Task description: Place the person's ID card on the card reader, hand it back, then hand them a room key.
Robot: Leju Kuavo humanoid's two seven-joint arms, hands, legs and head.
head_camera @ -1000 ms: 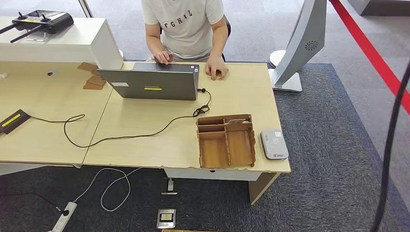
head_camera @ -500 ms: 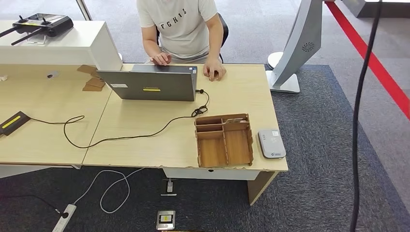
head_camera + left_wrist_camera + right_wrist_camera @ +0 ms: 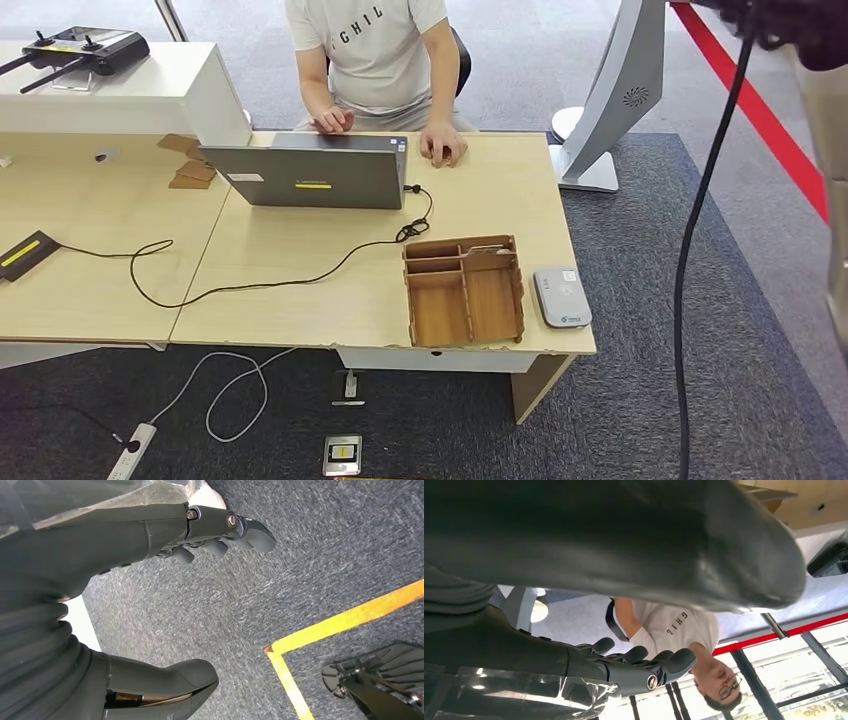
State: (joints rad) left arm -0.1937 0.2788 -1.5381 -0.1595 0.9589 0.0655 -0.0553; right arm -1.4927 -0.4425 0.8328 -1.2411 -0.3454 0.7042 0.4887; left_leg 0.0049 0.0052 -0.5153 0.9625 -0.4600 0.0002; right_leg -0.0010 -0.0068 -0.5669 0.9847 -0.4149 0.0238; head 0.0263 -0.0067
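Change: since the earlier head frames my right arm [image 3: 835, 150] has come up into the far right edge of the picture, and its dark cable now hangs further left, over the carpet at right.
Card reader: the pale grey card reader [image 3: 561, 297] lies flat at lower centre-right, on the desk's [image 3: 300, 300] right front corner, just beside the wooden tray [image 3: 464, 290]. Its long axis runs towards and away from me. Nothing lies on it.
ID card: I cannot make one out. The person [image 3: 375, 50] at upper centre has one hand on the laptop [image 3: 315, 172] and the other flat on the desk by its corner.
Room key: too small to tell; something pale sits in the tray's far compartment, I cannot say what.
Right hand: in its wrist view the right hand [image 3: 624, 667] is raised with fingers [image 3: 674, 661] spread and nothing in them, pointing towards the person.
Left hand: the left hand [image 3: 165, 540] hangs over the carpet, fingers [image 3: 250, 530] apart, holding nothing.
Key relation: reader and tray sit on the right side of the frame, so I judge the right hand the nearer one; the card has to come from the person at upper centre, beyond the laptop.
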